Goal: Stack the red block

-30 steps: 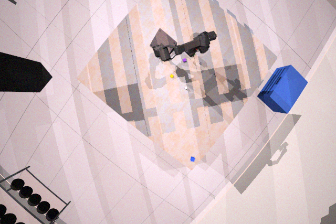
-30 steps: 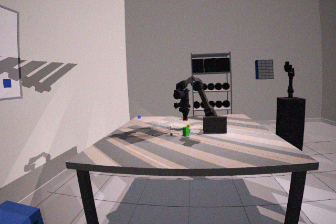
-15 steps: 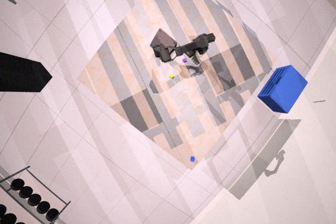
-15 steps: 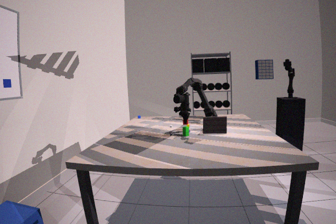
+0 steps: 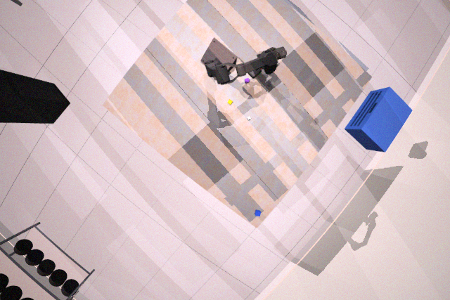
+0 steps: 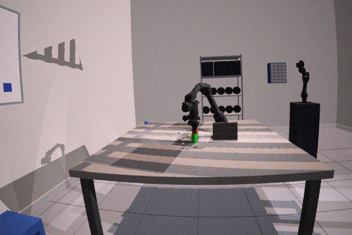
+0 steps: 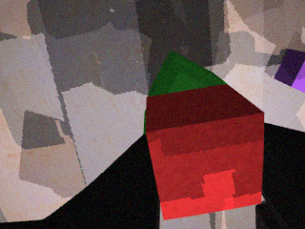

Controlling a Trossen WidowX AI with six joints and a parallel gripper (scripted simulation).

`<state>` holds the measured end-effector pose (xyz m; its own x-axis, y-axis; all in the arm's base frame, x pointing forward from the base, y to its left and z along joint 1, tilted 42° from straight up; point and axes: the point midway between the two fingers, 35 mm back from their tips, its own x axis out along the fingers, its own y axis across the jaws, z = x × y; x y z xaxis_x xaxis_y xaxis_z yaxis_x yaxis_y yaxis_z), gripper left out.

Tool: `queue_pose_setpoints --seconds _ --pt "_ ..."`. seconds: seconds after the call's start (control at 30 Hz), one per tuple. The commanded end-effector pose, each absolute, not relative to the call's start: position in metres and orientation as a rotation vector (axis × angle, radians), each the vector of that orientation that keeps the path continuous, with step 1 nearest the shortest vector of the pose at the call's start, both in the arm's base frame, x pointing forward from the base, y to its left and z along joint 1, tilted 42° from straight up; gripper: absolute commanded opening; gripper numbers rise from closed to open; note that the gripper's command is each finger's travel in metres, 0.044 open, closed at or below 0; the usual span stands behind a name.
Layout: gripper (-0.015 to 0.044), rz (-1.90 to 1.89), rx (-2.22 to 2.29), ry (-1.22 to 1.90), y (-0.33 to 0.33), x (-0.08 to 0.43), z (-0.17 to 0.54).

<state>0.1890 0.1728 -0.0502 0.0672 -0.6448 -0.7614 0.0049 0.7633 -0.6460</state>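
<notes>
The red block [image 7: 206, 164] fills the lower middle of the wrist view, between the black fingers of my gripper [image 6: 194, 130]. The gripper is shut on it. In the exterior view, a sliver of red shows under the fingertips, at the top edge of the green tower [image 6: 194, 138] [image 7: 183, 76]. The tower stands upright. In the wrist view, the red block covers most of it, and a green corner shows beyond the block. I cannot tell whether block and tower touch. The arm hides both in the top view.
A purple block [image 5: 247, 80] [image 7: 292, 72] stands close to the tower. A yellow block [image 5: 230, 102] and a small white block [image 5: 249, 118] lie farther off on the table [image 6: 198, 180]. A blue block [image 5: 257, 213] [image 6: 146, 122] lies near a far corner.
</notes>
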Motion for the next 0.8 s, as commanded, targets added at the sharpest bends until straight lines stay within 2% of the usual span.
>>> queue_pose_setpoints --seconds 0.0,0.73,0.77 --pt "0.0 -0.529 -0.565 1.432 0.1717 0.1893 -0.0507" --pt "0.0 -0.529 -0.565 1.432 0.1738 0.1893 -0.0482" --pt "0.0026 -0.53 -0.561 1.435 0.1721 0.1888 -0.0507"
